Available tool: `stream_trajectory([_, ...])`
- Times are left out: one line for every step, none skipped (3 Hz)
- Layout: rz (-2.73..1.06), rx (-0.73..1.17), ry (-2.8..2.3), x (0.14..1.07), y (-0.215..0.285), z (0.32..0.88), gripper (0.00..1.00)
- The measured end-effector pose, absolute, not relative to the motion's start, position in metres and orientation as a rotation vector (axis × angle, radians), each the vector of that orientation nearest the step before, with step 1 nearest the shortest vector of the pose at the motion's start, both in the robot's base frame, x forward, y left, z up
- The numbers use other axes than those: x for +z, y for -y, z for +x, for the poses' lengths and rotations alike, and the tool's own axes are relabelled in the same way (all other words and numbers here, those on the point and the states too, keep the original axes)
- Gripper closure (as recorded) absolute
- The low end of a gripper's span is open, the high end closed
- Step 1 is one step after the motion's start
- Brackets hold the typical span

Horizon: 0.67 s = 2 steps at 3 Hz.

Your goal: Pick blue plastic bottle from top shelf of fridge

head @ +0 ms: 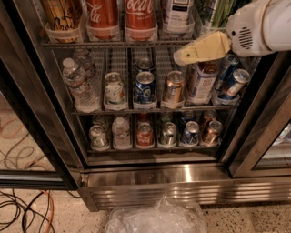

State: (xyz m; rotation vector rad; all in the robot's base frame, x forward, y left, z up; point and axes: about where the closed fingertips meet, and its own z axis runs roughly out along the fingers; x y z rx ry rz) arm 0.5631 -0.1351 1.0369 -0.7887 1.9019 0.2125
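Note:
The blue plastic bottle [177, 13] stands on the top shelf [109, 44] of the fridge [182, 175], fourth from the left; only its white label with dark text and lower body show. It sits in a clear holder behind the front rail. My gripper [182, 55], cream-coloured on a white arm [266, 22], reaches in from the upper right. Its tip is just below the top shelf's rail, under and slightly right of the bottle, in front of the middle rack's cans. It holds nothing that I can see.
Two red Coca-Cola bottles [122, 16] and an orange-labelled bottle [61, 16] stand left of the target, a green bottle [218, 11] to its right. Cans and water bottles [79, 84] fill the two lower racks. A crumpled plastic bag [157, 216] and cables [25, 211] lie on the floor.

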Motion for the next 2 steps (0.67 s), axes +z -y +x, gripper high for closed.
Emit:
stream_trajectory([-0.698,0.222,-1.825,1.052,0.121,0.573,0.00])
stream_trajectory([-0.629,0.229,-1.764,1.072,0.112,0.566,0.00])
